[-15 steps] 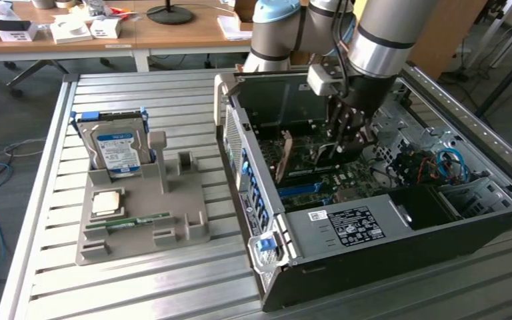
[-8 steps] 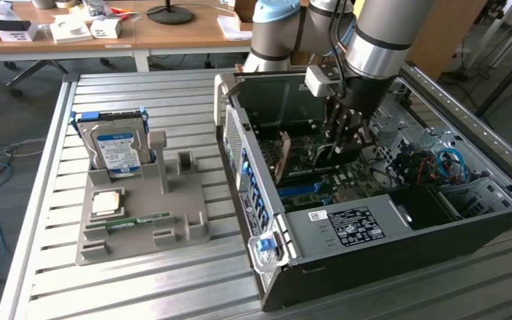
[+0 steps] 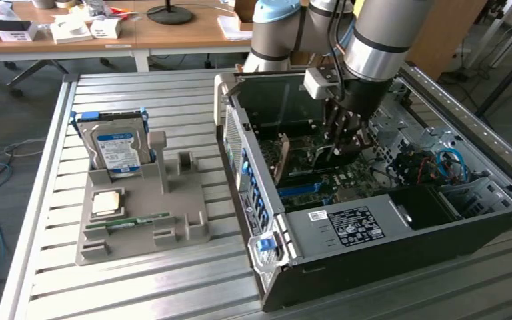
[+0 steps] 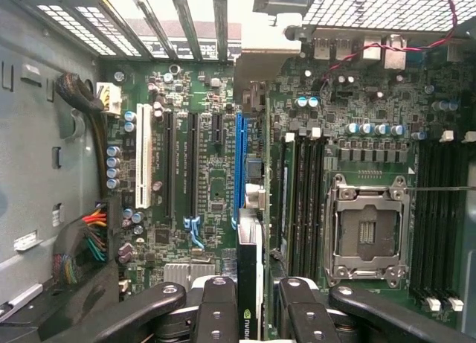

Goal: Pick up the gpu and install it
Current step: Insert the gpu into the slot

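The hand is down inside the open computer case, its fingers pinching the gpu from both sides. The card shows edge-on, upright between the pads. Straight ahead of the hand it lines up with the long blue slot on the motherboard. It seems to sit just over the slot, though contact is hard to judge. The processor socket lies off to one side of the hand. Outside the case, well apart from the hand, a grey holder rests on the worktop.
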Controlling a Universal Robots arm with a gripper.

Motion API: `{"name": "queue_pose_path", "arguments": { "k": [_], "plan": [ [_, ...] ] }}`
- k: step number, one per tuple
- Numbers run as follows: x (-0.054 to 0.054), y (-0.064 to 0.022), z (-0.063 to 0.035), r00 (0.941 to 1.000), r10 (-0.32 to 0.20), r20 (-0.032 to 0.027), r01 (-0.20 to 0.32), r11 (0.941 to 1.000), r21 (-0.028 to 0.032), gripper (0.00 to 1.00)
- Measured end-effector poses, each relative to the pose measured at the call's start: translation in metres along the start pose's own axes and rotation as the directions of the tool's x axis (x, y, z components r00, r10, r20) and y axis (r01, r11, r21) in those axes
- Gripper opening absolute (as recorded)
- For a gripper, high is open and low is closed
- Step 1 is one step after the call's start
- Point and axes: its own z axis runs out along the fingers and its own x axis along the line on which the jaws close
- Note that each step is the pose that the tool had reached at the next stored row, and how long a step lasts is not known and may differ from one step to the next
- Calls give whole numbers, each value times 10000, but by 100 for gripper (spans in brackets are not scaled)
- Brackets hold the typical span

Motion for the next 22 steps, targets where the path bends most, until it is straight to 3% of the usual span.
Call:
{"name": "queue_pose_path", "arguments": {
  "k": [12,22],
  "plan": [
    [30,69,13,10000,2,-3,-2,10000,-1,26],
    [32,108,89,10000,1,-3,-1,10000,-1,26]
  ]
}}
